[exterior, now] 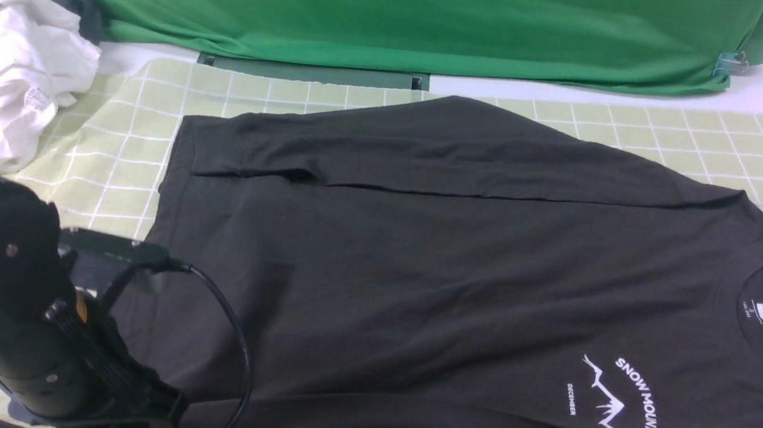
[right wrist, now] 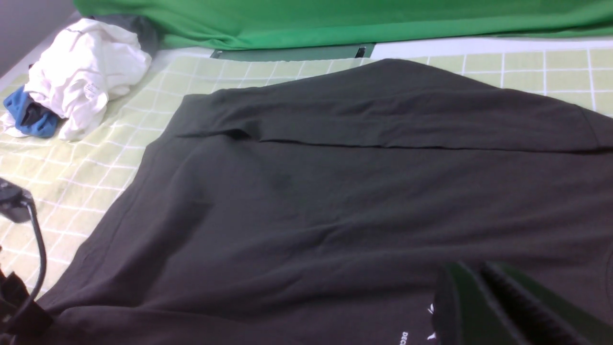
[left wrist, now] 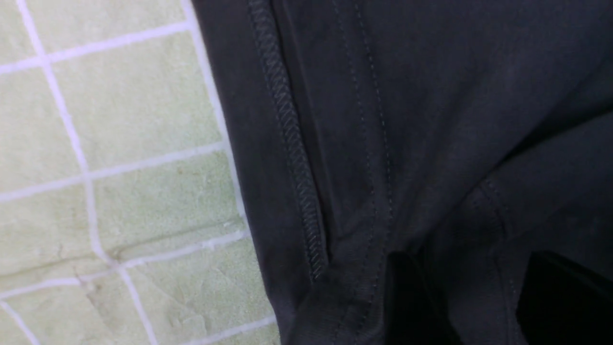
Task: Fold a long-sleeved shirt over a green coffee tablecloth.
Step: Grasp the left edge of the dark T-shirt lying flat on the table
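The left arm (exterior: 21, 339) comes in low at the near left of the front view, bent so that its round black wrist joint (exterior: 9, 249) faces the camera. The left hand (left wrist: 479, 268) has its two dark fingers (left wrist: 412, 297) standing well apart, jaws parted. The right hand (right wrist: 474, 275) points forward and downward, its ribbed fingers (right wrist: 517, 306) drawn together with only a thin slit between them.

Bright, even light; soft faint shadows; near foreground dark and blurred
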